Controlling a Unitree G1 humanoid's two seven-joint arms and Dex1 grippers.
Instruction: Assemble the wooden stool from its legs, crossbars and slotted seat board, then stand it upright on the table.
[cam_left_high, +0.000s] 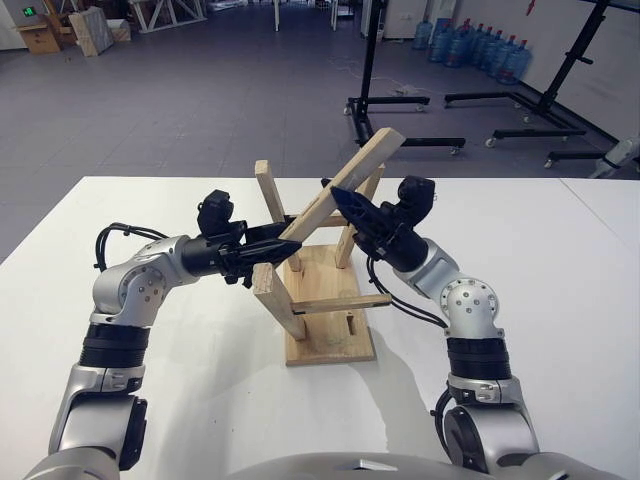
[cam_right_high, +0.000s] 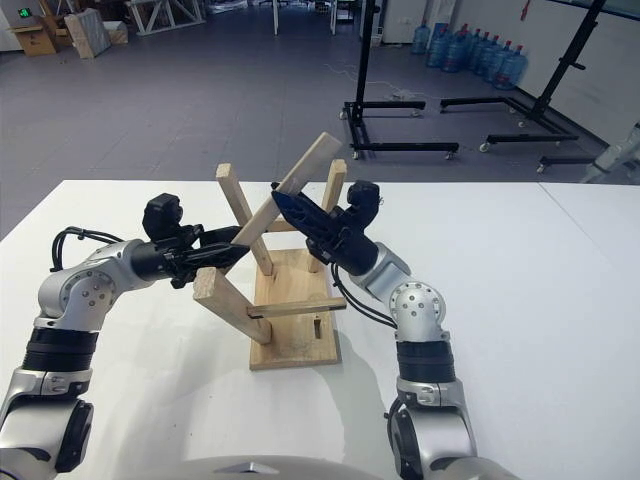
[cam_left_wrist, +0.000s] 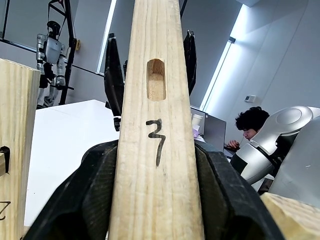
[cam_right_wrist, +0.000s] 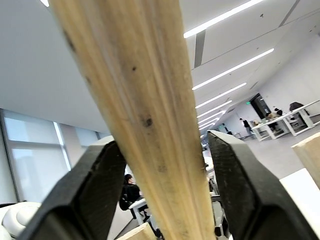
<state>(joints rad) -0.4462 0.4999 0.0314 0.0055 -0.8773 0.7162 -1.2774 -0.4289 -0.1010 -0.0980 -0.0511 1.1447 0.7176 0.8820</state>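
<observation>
Mid-table, on the white table top (cam_left_high: 560, 300), the flat rectangular pale wooden seat board (cam_left_high: 335, 345) lies face down.

- Two short pale wooden legs rise from the board's far half. One (cam_left_high: 268, 195) leans toward your left, the other (cam_left_high: 352, 238) leans toward your right.
- A third short wooden leg (cam_left_high: 282, 305) slants up and out from the board's left edge. A thin wooden crossbar (cam_left_high: 345, 302) runs from it across to the right.
- You hold the long pale wooden leg (cam_left_high: 345, 180) in the air, diagonally above the board. Its low end is at your left and its high end is up and away to your right. It crosses in front of both standing legs.
- Your left gripper (cam_left_high: 278, 247) has that leg near its low end. The black fingers (cam_left_wrist: 95, 200) are pressed onto two opposite faces, wood tight between them.
- An oval slot (cam_left_wrist: 156, 80) is cut into the face turned to the left wrist camera, with a handwritten mark below it.
- Your right gripper (cam_left_high: 340, 197) takes the same leg higher up, about mid-length, from the right. Its fingers (cam_right_wrist: 90, 190) are clamped on either side of the wood.
- The two grippers are near each other along the leg but not touching.

Behind the table there are black metal stands (cam_left_high: 400, 100) on the grey floor, and blue water jugs (cam_left_high: 480, 45) by the far wall.
</observation>
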